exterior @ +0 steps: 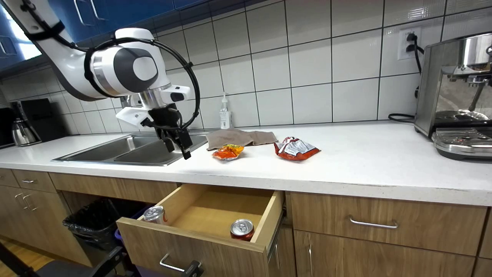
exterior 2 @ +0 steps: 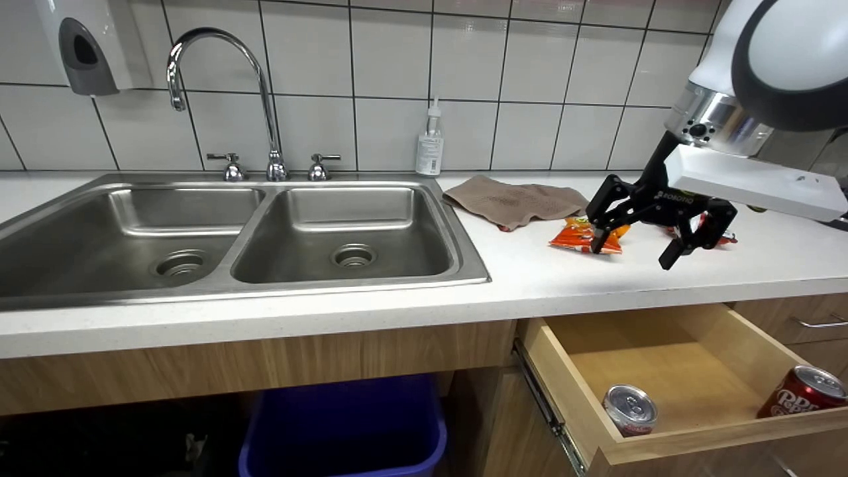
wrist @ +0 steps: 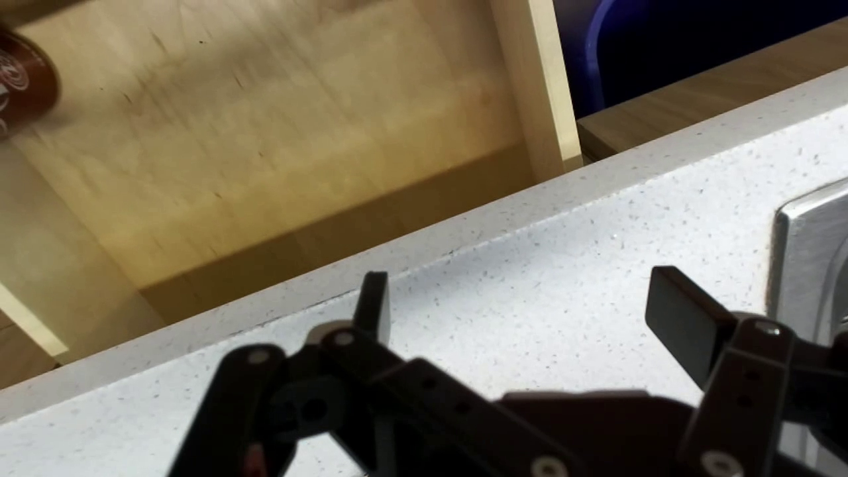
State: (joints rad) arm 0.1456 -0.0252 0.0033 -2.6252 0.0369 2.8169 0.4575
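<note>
My gripper (exterior: 178,151) (exterior 2: 633,254) (wrist: 520,301) is open and empty above the white counter (wrist: 517,311), near its front edge. An orange snack bag (exterior: 228,152) (exterior 2: 575,235) lies on the counter close to the gripper in both exterior views. A red and silver bag (exterior: 296,149) lies farther along, partly hidden behind the gripper in an exterior view (exterior 2: 727,238). A drawer (exterior: 219,204) (exterior 2: 662,358) (wrist: 298,146) stands open below the counter. It holds a silver can (exterior: 154,214) (exterior 2: 630,409) and a dark red can (exterior: 242,229) (exterior 2: 803,392) (wrist: 23,83), apart at its front corners.
A brown cloth (exterior: 242,137) (exterior 2: 517,200) lies behind the orange bag. A double sink (exterior 2: 464,265) is beside it, with a faucet (exterior 2: 265,86) and a pump bottle (exterior 2: 430,146). A coffee machine (exterior: 438,88) and bins (exterior: 96,219) (exterior 2: 344,424) also show.
</note>
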